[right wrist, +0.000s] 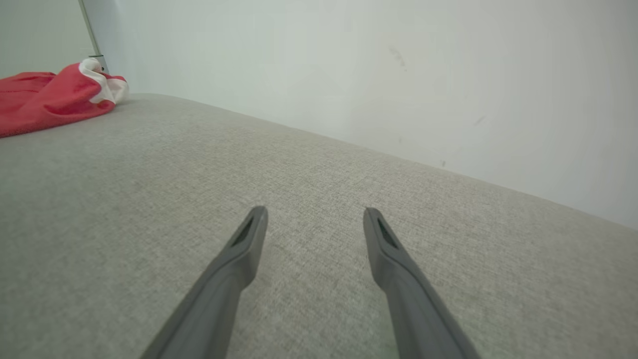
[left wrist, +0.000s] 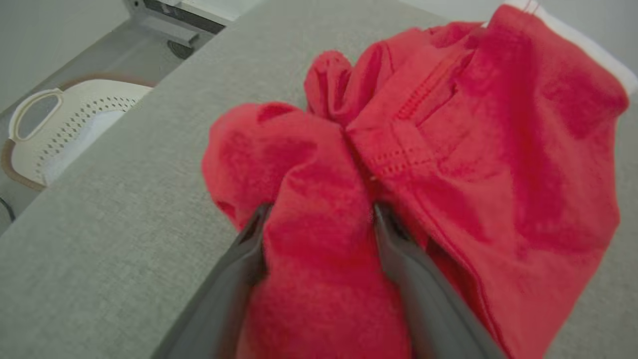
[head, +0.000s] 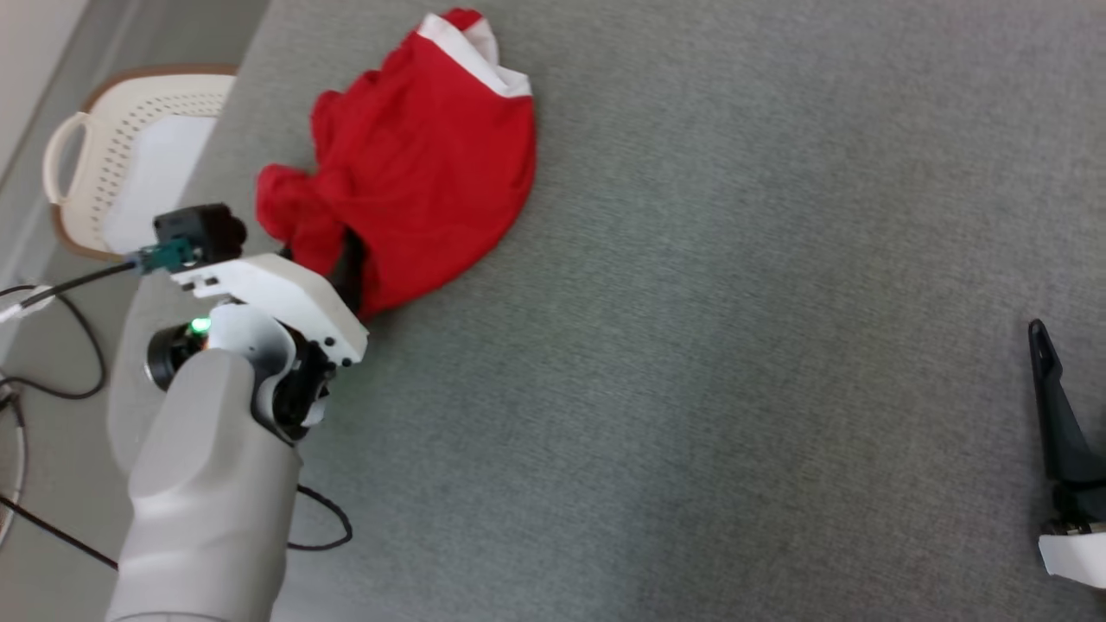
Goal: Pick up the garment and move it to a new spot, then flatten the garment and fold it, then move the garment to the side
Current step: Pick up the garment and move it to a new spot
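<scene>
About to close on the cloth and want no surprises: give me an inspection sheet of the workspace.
Surface: grey fabric tabletop, bare apart from the garment.
Job's things: red garment with white trim, crumpled in a heap near the table's left edge.
Clutter: nothing seen.
Pincers: left pincer open, fingers straddling a fold of the garment; right pincer open over bare tabletop, apart from the garment.
Cables: black cables run from the left wrist and loop on the floor.
Surroundings: white perforated basket on the floor left of the table; pale wall behind.
</scene>
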Motion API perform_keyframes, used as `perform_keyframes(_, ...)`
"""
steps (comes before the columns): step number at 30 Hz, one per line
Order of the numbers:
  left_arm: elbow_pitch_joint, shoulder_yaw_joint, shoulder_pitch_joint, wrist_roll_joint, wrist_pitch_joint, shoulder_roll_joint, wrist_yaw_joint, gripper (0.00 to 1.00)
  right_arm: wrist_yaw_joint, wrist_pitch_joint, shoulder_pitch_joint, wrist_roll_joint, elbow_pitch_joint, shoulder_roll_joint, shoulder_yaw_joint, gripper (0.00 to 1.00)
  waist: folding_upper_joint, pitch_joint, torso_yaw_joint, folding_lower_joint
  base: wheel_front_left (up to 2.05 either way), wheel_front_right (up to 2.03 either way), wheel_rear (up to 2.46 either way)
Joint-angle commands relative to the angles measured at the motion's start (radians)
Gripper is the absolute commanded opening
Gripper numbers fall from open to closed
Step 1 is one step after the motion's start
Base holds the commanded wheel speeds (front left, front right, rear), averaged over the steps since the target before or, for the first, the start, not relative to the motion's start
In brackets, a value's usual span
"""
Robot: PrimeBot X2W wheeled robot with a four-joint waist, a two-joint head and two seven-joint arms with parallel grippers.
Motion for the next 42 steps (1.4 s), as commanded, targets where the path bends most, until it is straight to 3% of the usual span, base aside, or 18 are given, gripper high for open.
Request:
perform_keyframes(1,0.03,-0.005,-0.01,-0.01,0.015,0.007,-0.01,1.0,-0.004,0.015,-0.001,-0.004,0.04,-0.01,-0.003,1.0,0.0,0.023,-0.029,-0.0002,0.0,0.0,0.0)
perform_keyframes(2,0.059,-0.011,-0.023,-0.013,0.027,0.009,-0.022,1.0,-0.004,0.018,0.001,-0.004,0.037,-0.008,0.002,1.0,0.0,0.021,-0.034,-0.0002,0.0,0.0,0.0)
perform_keyframes(3,0.082,-0.015,-0.035,-0.02,0.041,0.008,-0.03,0.56,-0.004,0.021,0.003,-0.006,0.035,-0.004,0.006,1.0,0.0,0.018,-0.039,-0.0002,0.0,0.0,0.0)
perform_keyframes(4,0.101,-0.017,-0.045,-0.027,0.044,0.006,-0.04,0.0,-0.004,0.019,0.005,-0.006,0.037,0.0,0.009,1.0,0.0,0.013,-0.044,-0.0002,0.0,0.0,0.0)
perform_keyframes(9,0.114,-0.015,-0.091,-0.029,-0.031,0.039,-0.062,0.0,-0.003,-0.016,0.022,0.007,0.064,0.036,0.018,1.0,0.0,-0.054,-0.07,-0.0002,0.0,0.0,0.0)
perform_keyframes(14,0.043,-0.023,-0.139,-0.019,-0.076,0.083,-0.073,0.0,-0.003,-0.051,0.023,0.02,0.104,0.08,0.029,1.0,0.0,-0.159,-0.114,-0.0002,0.0,0.0,0.0)
perform_keyframes(21,-0.183,-0.1,-0.137,0.02,0.003,0.113,-0.081,0.0,-0.003,-0.069,0.052,0.037,0.159,0.133,0.039,1.0,0.0,-0.293,-0.19,-0.0002,0.0,0.0,0.0)
perform_keyframes(33,-0.751,-0.349,0.179,0.013,0.24,0.027,-0.084,0.0,-0.003,-0.07,0.102,0.055,0.15,0.199,0.062,1.0,0.0,-0.352,-0.342,-0.0002,0.0,0.0,0.0)
perform_keyframes(37,-0.786,-0.46,0.269,0.056,0.248,-0.004,-0.076,0.0,-0.003,-0.07,0.1,0.059,0.148,0.217,0.063,1.0,0.0,-0.337,-0.394,-0.0002,0.0,0.0,0.0)
perform_keyframes(42,-0.71,-0.598,0.331,0.091,0.184,-0.042,-0.075,0.0,-0.003,-0.07,0.093,0.06,0.159,0.226,0.071,1.0,0.0,-0.318,-0.449,-0.0002,0.0,0.0,0.0)
